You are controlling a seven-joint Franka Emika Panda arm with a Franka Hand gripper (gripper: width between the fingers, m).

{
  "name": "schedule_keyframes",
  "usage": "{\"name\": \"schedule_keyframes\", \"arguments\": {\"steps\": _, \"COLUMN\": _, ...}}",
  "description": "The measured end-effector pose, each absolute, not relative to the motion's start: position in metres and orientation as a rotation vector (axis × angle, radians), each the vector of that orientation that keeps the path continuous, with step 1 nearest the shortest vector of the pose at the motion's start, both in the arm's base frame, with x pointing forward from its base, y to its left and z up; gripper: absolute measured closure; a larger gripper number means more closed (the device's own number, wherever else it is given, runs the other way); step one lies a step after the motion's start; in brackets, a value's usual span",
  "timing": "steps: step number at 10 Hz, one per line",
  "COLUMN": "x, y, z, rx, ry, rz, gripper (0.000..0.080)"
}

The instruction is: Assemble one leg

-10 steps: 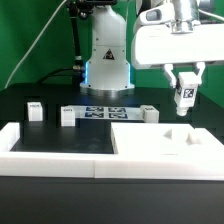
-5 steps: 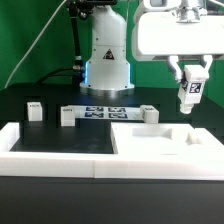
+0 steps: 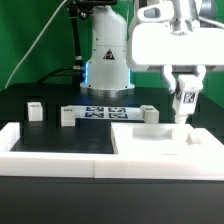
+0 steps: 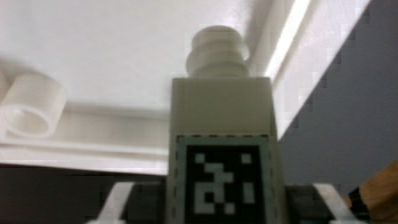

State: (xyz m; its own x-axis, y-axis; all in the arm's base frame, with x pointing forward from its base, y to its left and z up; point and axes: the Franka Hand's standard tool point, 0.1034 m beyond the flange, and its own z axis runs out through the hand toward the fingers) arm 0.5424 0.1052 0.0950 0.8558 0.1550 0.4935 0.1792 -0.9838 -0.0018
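Observation:
My gripper (image 3: pixel 185 98) is shut on a leg (image 3: pixel 185 104), a small white post with a black-and-white tag. It holds the leg tilted over the right part of the large white panel (image 3: pixel 150 146), its lower end just above the panel. In the wrist view the leg (image 4: pixel 222 115) fills the middle between my fingers (image 4: pixel 125 200). Its tag faces the camera and its ribbed tip (image 4: pixel 214 50) points at the panel (image 4: pixel 125 40). A raised socket (image 4: pixel 27 105) on the panel lies to one side. Three more legs (image 3: pixel 35 110) (image 3: pixel 68 115) (image 3: pixel 150 113) stand on the table behind.
The marker board (image 3: pixel 105 112) lies flat in front of the robot base (image 3: pixel 108 60). Long white border rails (image 3: pixel 50 150) run along the front and the exterior view's left. Another raised socket (image 3: pixel 172 136) stands on the panel near the held leg.
My gripper has moved level toward the exterior camera with the leg. The other parts have not moved.

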Motion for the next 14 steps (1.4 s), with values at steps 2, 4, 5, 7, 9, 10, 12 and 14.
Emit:
{"name": "schedule_keyframes", "arguments": {"steps": 2, "x": 0.576, "y": 0.102, "z": 0.093, "rx": -2.971, "ry": -0.253, "rz": -0.825, "gripper": 0.0509}}
{"name": "schedule_keyframes", "arguments": {"steps": 4, "x": 0.593, "y": 0.109, "z": 0.095, "rx": -2.959, "ry": -0.253, "rz": -0.844, "gripper": 0.0509}}
{"name": "schedule_keyframes", "arguments": {"steps": 5, "x": 0.594, "y": 0.11, "z": 0.096, "rx": -2.957, "ry": -0.255, "rz": -0.846, "gripper": 0.0509}}
{"name": "schedule_keyframes", "arguments": {"steps": 7, "x": 0.593, "y": 0.11, "z": 0.095, "rx": -2.958, "ry": -0.254, "rz": -0.844, "gripper": 0.0509}}
{"name": "schedule_keyframes", "arguments": {"steps": 9, "x": 0.594, "y": 0.108, "z": 0.095, "rx": -2.958, "ry": -0.251, "rz": -0.851, "gripper": 0.0509}}
{"name": "schedule_keyframes", "arguments": {"steps": 10, "x": 0.597, "y": 0.11, "z": 0.092, "rx": -2.956, "ry": -0.251, "rz": -0.851, "gripper": 0.0509}}
{"name": "schedule_keyframes", "arguments": {"steps": 12, "x": 0.612, "y": 0.111, "z": 0.089, "rx": -2.949, "ry": -0.246, "rz": -0.869, "gripper": 0.0509}}
{"name": "schedule_keyframes", "arguments": {"steps": 14, "x": 0.618, "y": 0.114, "z": 0.089, "rx": -2.944, "ry": -0.24, "rz": -0.875, "gripper": 0.0509}}
